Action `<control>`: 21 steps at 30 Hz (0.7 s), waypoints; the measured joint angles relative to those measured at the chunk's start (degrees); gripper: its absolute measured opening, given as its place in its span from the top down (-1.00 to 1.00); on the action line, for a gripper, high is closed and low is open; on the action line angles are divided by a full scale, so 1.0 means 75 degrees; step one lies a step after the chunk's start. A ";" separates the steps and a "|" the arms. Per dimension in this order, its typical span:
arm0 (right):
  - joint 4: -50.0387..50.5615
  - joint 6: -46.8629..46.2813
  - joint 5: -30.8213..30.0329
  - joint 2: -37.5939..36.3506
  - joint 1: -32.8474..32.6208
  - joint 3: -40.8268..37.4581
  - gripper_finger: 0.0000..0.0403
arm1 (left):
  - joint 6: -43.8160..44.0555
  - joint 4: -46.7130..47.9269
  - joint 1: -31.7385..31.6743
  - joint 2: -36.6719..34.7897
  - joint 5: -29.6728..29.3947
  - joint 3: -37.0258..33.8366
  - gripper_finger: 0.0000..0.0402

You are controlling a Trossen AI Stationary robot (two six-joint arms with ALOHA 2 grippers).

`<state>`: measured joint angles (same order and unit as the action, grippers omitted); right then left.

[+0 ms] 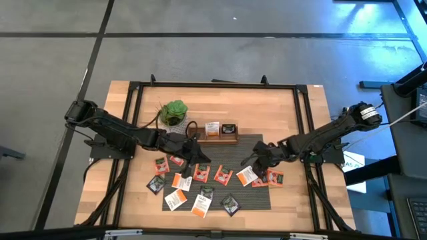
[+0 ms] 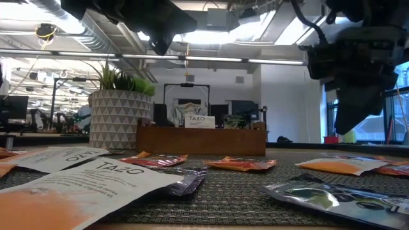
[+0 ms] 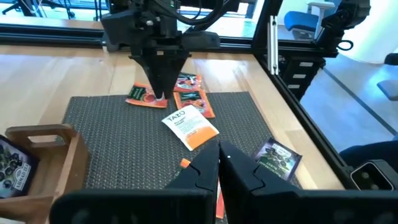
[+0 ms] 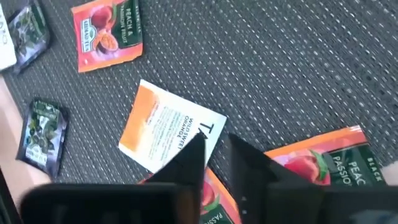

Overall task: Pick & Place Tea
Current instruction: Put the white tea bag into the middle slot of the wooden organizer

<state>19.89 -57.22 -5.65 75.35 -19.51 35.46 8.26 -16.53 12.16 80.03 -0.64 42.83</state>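
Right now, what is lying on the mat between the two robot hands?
In the high view, two orange-red tea sachets lie on the dark mat between the left end effector and the right end effector.

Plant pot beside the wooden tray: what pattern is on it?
The pot has a white-and-grey triangle pattern, clearest in the low view.
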 joint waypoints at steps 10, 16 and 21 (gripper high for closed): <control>-0.0649 -0.0514 -0.0322 0.0182 -0.0430 -0.0006 0.02 | -0.0004 0.0003 0.0021 0.0000 -0.0031 0.0000 0.96; -0.0750 -0.0885 -0.0309 0.0850 -0.0637 -0.0006 0.07 | -0.0004 0.0003 0.0022 0.0003 -0.0032 0.0000 0.97; -0.0936 -0.0964 -0.0261 0.1274 -0.0723 -0.0006 0.13 | -0.0004 0.0003 0.0020 0.0003 -0.0032 0.0000 0.96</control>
<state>12.87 -64.45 -7.61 84.91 -24.93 35.42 8.23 -16.51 12.32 80.05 -0.88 42.83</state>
